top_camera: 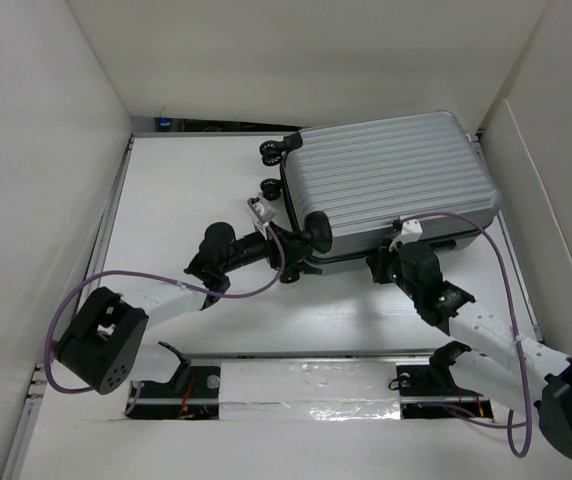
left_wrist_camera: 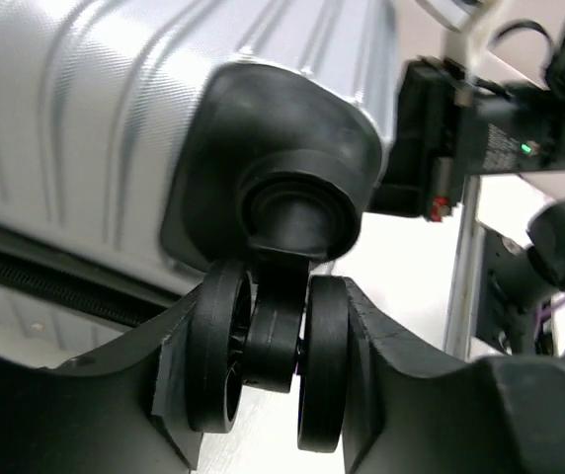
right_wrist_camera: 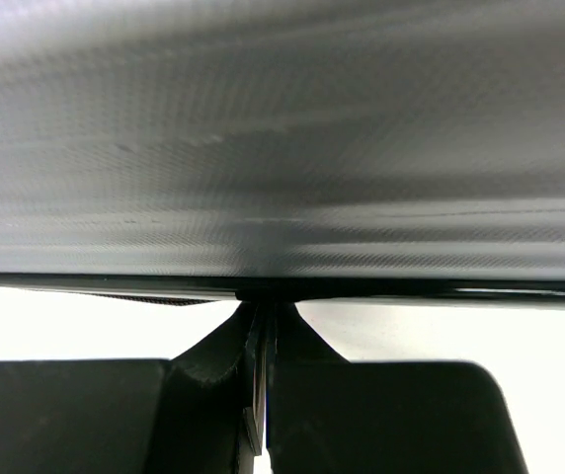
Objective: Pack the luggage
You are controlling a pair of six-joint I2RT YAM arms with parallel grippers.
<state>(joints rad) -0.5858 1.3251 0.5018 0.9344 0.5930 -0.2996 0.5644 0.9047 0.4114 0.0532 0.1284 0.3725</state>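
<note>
My left claw (left_wrist_camera: 268, 367) pinches a corner wheel (left_wrist_camera: 219, 346) of the suitcase (top_camera: 386, 175), lying shut on the worktop (top_camera: 181, 195). My right claw (right_wrist_camera: 263, 336) is closed at its near edge. The swivelling wheel could slip free.

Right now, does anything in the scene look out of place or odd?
One thing: the left gripper pinches a spinner wheel of the luggage, an unusual place to grip. Nothing looks spilled or damaged.

White table (top_camera: 186, 190), silver-grey ribbed luggage (top_camera: 386, 175) lying on its far side
</note>
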